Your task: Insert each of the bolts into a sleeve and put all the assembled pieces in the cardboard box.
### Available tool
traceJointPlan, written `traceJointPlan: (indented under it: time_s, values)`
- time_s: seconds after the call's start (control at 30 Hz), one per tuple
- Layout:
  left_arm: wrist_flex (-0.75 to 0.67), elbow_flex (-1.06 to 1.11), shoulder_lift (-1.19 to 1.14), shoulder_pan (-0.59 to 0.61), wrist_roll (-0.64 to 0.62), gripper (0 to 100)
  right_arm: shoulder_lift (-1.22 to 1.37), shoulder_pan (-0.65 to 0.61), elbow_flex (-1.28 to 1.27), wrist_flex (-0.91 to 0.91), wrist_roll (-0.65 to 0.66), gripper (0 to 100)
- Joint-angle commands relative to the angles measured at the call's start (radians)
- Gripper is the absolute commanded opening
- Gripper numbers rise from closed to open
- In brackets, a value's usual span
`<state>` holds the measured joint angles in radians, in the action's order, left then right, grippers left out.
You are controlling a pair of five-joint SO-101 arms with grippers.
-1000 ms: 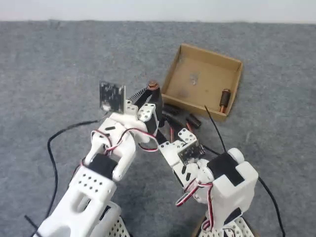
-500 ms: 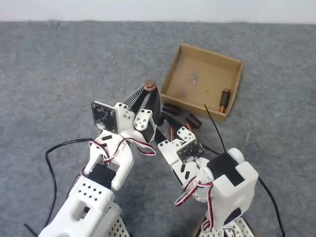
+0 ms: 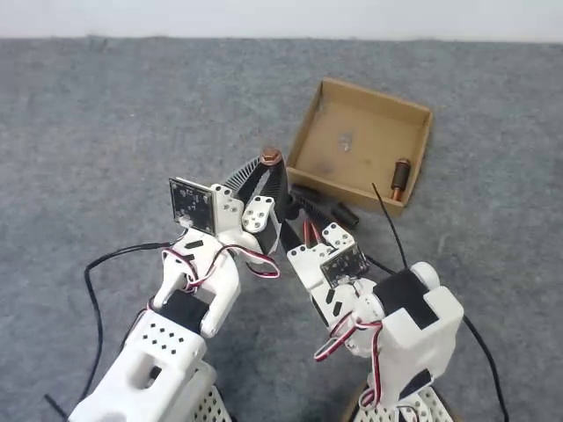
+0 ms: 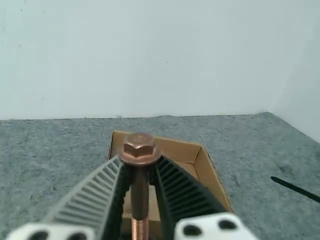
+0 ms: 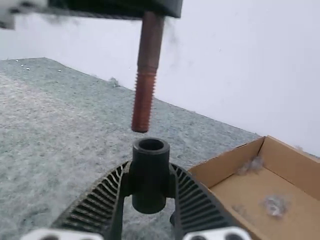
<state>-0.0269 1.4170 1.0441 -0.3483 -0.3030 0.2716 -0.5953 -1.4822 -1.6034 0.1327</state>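
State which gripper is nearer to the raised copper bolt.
Left. The left gripper is shut on the bolt just below its head; the right gripper holds a sleeve directly under the bolt's threaded tip, not touching it.

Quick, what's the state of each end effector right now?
Left end effector: closed on the copper-coloured hex-head metal bolt.
Right end effector: closed on the black cylindrical sleeve, its opening just under the bolt's tip.

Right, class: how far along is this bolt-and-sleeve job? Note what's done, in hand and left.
Done: one assembled piece lies in the cardboard box. In hand: the left tool holds a bolt upright just above the sleeve gripped by the right tool; not yet inserted. Left: that insertion, boxing it, and the loose sleeves beside the box.
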Motion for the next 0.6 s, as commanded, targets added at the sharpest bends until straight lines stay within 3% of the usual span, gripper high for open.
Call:
traceJointPlan:
  time_s: [0.0, 0.57]
  values:
    - [-0.035, -0.013, 0.000, -0.006, 0.009, 1, -0.045, 0.015, 0.035, -0.053, -0.014, 0.6]
    - [-0.038, -0.016, -0.003, -0.025, 0.012, 1, -0.054, 0.008, 0.008, -0.065, -0.014, 0.6]
